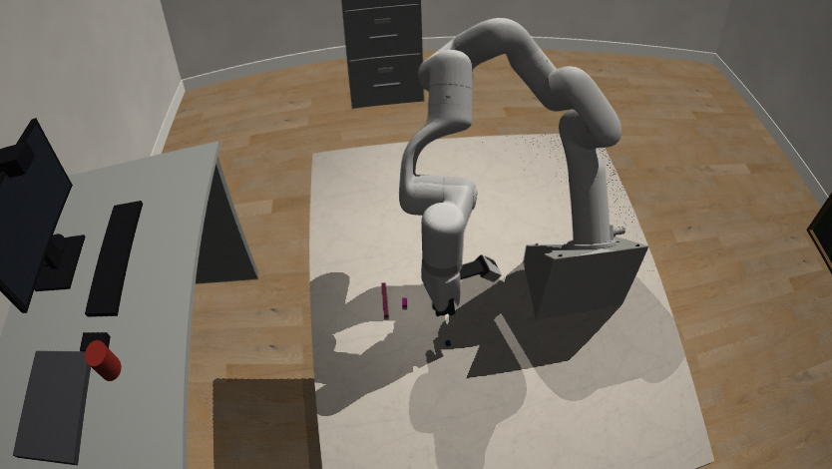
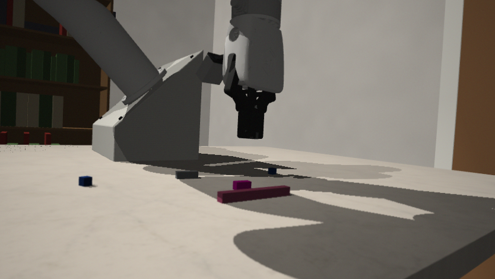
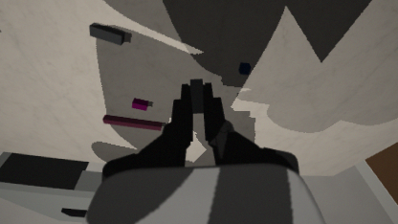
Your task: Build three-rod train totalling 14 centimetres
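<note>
A bookcase (image 2: 104, 104) holds upright books (image 2: 40, 64), many green; a drawer cabinet (image 1: 360, 93) is closed, its contents hidden. The gripper (image 1: 444, 310) (image 2: 250, 137) (image 3: 197, 96) hangs above the table (image 1: 349, 204) (image 2: 69, 225) (image 3: 38, 86), fingers pinching a short, straight-edged grey rod (image 1: 446, 317) (image 3: 196, 98). Below, a long, slim pink rod (image 1: 384, 299) (image 2: 253, 193) (image 3: 132, 123) lies flat beside a short, bright magenta rod (image 1: 404, 302) (image 2: 241, 184) (image 3: 140, 103), apart from it. Another grey rod (image 2: 186, 174) (image 3: 106, 33) and two dark blue cubes, one near the gripper's side (image 1: 447, 342) (image 2: 272, 170) (image 3: 245, 68), one well apart (image 2: 85, 180), rest separately.
</note>
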`<state>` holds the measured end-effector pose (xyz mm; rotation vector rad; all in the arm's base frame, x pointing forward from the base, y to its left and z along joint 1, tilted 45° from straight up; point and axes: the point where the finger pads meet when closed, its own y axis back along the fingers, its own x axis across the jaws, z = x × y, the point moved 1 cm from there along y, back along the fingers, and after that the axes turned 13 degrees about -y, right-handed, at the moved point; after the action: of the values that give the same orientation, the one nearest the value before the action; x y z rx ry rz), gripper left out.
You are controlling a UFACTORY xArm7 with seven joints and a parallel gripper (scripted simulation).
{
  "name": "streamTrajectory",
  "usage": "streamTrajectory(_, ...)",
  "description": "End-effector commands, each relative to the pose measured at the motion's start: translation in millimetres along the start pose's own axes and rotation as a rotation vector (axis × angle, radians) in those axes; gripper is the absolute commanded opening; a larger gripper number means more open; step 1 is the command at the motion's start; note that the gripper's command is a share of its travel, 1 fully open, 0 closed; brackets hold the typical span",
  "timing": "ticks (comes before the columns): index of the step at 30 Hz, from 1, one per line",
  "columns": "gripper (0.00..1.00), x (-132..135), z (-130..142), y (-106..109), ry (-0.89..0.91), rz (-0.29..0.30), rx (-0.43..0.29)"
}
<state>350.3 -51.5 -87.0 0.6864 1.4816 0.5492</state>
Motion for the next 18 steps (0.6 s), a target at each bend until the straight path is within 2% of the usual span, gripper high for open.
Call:
streamTrajectory(1, 0.04, -1, 0, 27, -0.001, -0.002, 0.003)
streamTrajectory(6, 0.04, -1, 0, 42, -0.001, -0.002, 0.003)
streamTrajectory(18, 0.04, -1, 0, 43, 0.002, -0.002, 0.003)
